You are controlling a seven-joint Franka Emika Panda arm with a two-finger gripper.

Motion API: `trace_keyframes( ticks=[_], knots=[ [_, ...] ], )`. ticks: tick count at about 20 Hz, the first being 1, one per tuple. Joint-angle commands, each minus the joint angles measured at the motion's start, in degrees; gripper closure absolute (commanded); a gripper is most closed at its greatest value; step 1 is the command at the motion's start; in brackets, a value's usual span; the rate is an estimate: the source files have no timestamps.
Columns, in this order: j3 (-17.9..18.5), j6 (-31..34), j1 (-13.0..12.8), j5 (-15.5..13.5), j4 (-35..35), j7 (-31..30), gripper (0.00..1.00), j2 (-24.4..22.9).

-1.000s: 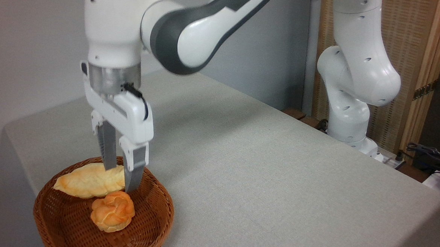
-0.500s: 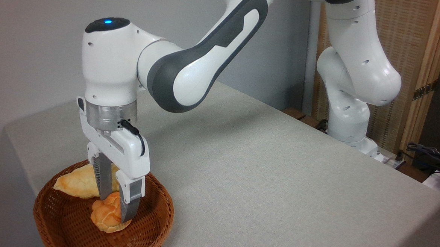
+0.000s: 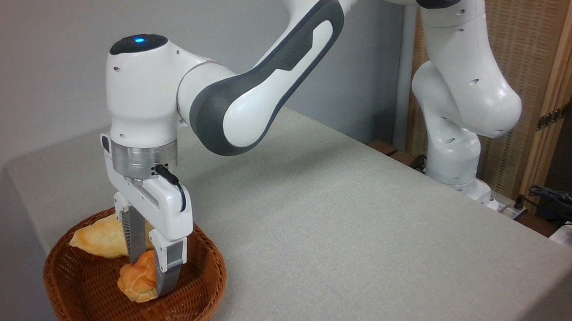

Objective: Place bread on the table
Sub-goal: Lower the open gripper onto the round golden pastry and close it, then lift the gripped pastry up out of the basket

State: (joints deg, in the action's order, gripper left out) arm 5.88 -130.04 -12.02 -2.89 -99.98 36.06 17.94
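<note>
Step in hand: grasping, judged from pose; lift not yet begun.
Gripper (image 3: 148, 276): lowered into the wicker basket (image 3: 196, 293), fingers (image 3: 171, 267) straddling the bread (image 3: 135, 282), one on each side; whether clamped tight on it or merely just beside it, cannot tell.
Bread: sitting low in the basket, near the front-left corner of the worktop (image 3: 340, 241), partly hidden behind the near finger.
Oval loaf (image 3: 97, 236): same basket, behind the bun, towards the left edge; close behind the far finger.
Next move calls for: firm closure without crushing the soft crust, a straight lift above the basket rim, then travel towards bare cloth nearer the worktop's middle.
Risk: dragging the loaf or the basket upward.
</note>
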Motion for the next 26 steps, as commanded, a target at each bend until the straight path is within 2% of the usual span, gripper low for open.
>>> trace_keyframes(
  ticks=[1,8,11,17,19,23,26],
  knots=[
    [0.3,-0.6,0.2,0.6,0.2,1.4,0.50,0.1],
    [0.3,-0.5,0.2,0.6,0.2,1.2,0.51,-1.1],
    [0.3,-0.1,0.2,0.6,0.1,1.3,0.67,-2.3],
    [0.3,0.8,1.1,0.5,0.1,0.9,0.65,-5.9],
    [0.2,3.6,1.1,0.5,0.1,1.1,0.63,-8.0],
    [-0.2,13.7,1.0,0.5,-0.5,1.4,0.61,-13.3],
    [-0.6,16.5,0.6,0.2,-4.3,1.4,0.58,-16.9]
  ],
)
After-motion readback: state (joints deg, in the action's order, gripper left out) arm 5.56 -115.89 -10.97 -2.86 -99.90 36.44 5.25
